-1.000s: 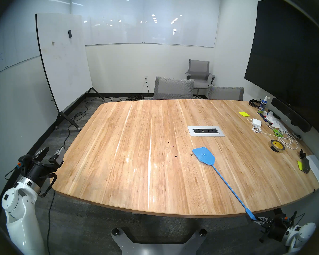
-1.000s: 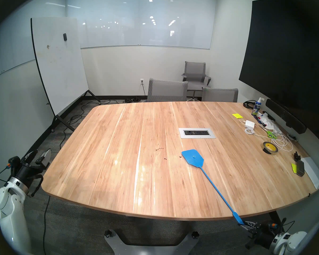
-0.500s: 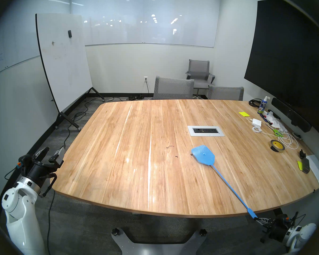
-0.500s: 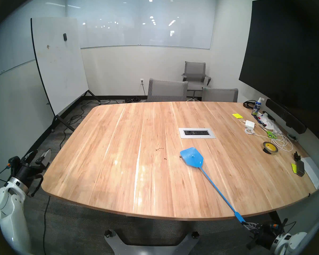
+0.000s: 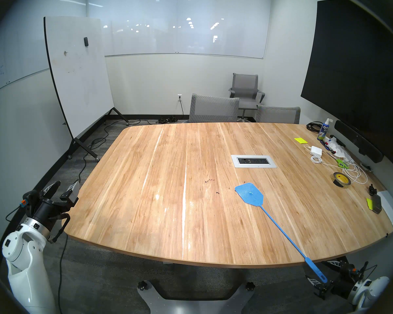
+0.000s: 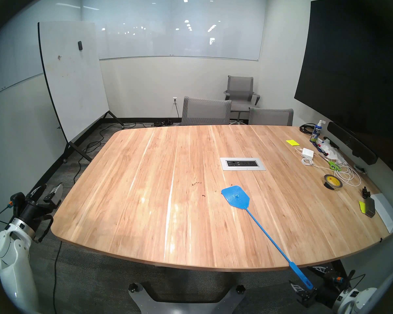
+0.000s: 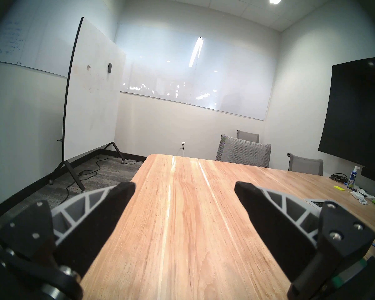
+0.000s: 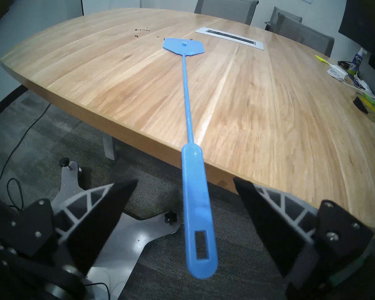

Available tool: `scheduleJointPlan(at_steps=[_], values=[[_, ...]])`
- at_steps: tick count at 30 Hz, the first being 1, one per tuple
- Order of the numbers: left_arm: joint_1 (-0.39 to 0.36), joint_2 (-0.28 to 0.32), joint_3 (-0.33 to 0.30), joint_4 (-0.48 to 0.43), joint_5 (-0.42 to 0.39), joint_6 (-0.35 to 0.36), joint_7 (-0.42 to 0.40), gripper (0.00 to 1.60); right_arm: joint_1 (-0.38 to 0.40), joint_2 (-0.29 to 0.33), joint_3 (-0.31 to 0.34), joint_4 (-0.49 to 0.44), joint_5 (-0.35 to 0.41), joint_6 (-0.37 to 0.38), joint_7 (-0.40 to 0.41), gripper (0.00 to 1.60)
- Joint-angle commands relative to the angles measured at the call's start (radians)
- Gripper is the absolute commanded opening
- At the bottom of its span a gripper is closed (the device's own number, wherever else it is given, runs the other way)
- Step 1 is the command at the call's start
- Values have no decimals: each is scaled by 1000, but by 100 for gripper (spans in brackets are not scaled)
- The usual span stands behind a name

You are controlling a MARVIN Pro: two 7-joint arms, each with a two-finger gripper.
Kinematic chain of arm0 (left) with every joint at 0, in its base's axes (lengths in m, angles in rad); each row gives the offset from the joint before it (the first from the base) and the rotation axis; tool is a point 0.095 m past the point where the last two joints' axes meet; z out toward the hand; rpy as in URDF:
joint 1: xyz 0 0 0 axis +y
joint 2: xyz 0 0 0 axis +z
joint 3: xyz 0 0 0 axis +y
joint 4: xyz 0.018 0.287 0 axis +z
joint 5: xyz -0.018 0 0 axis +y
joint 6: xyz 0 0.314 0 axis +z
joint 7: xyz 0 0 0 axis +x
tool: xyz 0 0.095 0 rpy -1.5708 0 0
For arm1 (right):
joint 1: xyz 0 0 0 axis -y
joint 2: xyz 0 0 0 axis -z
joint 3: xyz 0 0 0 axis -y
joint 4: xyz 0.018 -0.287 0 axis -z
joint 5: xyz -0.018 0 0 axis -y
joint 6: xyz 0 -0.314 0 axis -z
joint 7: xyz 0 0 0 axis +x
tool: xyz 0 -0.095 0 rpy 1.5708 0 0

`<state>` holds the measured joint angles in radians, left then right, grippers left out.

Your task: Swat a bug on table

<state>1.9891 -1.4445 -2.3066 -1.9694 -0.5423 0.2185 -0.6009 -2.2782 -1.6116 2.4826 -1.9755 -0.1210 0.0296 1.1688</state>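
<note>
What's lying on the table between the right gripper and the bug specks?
The blue fly swatter, stretching from the open right gripper toward the bug, seen in the right wrist view.

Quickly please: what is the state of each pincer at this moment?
Left pincer: open, holding nothing.
Right pincer: open; the blue swatter handle lies between its fingers, not gripped.

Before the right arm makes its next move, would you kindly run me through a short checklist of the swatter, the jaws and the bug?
1. Right gripper jaws spread, clear of the handle: ok.
2. Blue fly swatter head flat on the table: ok.
3. Handle end overhangs the near table edge; stable there: cannot tell.
4. Bug hit: cannot tell; dark specks lie left of the head.
5. Left gripper open, empty, beside the table: ok.
6. Silver outlet panel clear of the swatter: ok.
</note>
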Motion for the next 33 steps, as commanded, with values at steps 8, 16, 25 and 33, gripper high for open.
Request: scheduleJointPlan(at_steps=[8,16,25,33], values=[[-1,-1,-4,-16,0,2,-3,160,-24,-32,79,-66,94,-29,29,160],[-2,-2,-5,-15,2,2,-5,160,-50,-78,177,-100,218,-61,78,160],[-4,-4,-6,-16,4,4,-7,160,-34,-98,283,-65,398,-8,119,160],[-5,-5,-7,-16,5,5,-8,160,4,-68,317,0,480,110,113,160]])
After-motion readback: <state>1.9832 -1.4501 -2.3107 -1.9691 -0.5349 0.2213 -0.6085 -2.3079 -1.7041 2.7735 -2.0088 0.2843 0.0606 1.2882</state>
